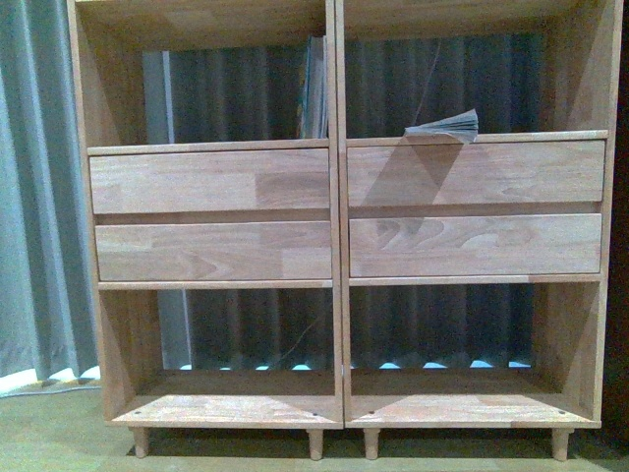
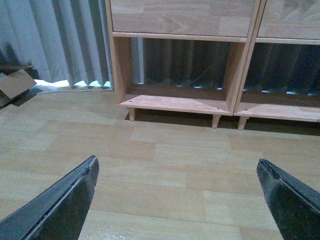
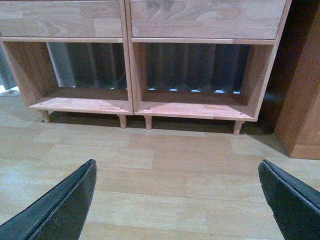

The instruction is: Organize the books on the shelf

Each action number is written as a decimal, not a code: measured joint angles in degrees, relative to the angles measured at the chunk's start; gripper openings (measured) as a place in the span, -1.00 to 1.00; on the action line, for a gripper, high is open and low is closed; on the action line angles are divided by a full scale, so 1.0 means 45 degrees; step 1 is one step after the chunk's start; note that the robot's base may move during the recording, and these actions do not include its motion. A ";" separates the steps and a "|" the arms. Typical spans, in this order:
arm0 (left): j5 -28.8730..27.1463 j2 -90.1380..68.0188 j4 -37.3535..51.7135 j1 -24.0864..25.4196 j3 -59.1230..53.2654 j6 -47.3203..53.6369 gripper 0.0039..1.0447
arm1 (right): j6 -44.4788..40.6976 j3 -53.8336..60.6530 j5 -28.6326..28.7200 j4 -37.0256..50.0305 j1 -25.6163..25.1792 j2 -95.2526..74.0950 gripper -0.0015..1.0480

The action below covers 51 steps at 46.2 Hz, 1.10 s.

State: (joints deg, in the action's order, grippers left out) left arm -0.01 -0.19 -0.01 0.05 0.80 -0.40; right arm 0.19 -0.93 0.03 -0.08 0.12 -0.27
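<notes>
The light-wood shelf [image 1: 339, 285] fills the front view, with four drawer fronts between upper and lower open compartments. Several thin books [image 1: 314, 88] stand upright in the upper left compartment against the centre divider. One book [image 1: 444, 126] lies flat, pages fanned, on the upper right compartment's floor. Neither arm shows in the front view. My left gripper [image 2: 177, 172] is open and empty over the wood floor, facing the shelf's lower left compartment [image 2: 175, 102]. My right gripper [image 3: 177, 175] is open and empty over the floor, facing both lower compartments [image 3: 195, 107].
Grey curtains [image 1: 34, 187] hang behind and left of the shelf. A cardboard box [image 2: 15, 85] lies on the floor by the curtain. A darker wooden cabinet [image 3: 302, 100] stands beside the shelf's right end. Short round legs [image 1: 315, 444] lift the shelf off the floor.
</notes>
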 joint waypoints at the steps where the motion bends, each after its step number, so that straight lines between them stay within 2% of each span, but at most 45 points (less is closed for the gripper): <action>1: 0.0000 0.0000 0.0000 0.0000 0.0000 0.0000 0.86 | 0.0000 0.0000 0.0000 0.0000 0.0000 0.0000 0.86; 51: 0.0000 0.0000 0.0000 0.0000 0.0000 0.0000 0.86 | 0.0000 0.0000 0.0000 0.0000 0.0000 0.0005 0.86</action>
State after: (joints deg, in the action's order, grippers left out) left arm -0.01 -0.19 -0.01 0.05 0.80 -0.40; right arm 0.19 -0.93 0.03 -0.08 0.12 -0.25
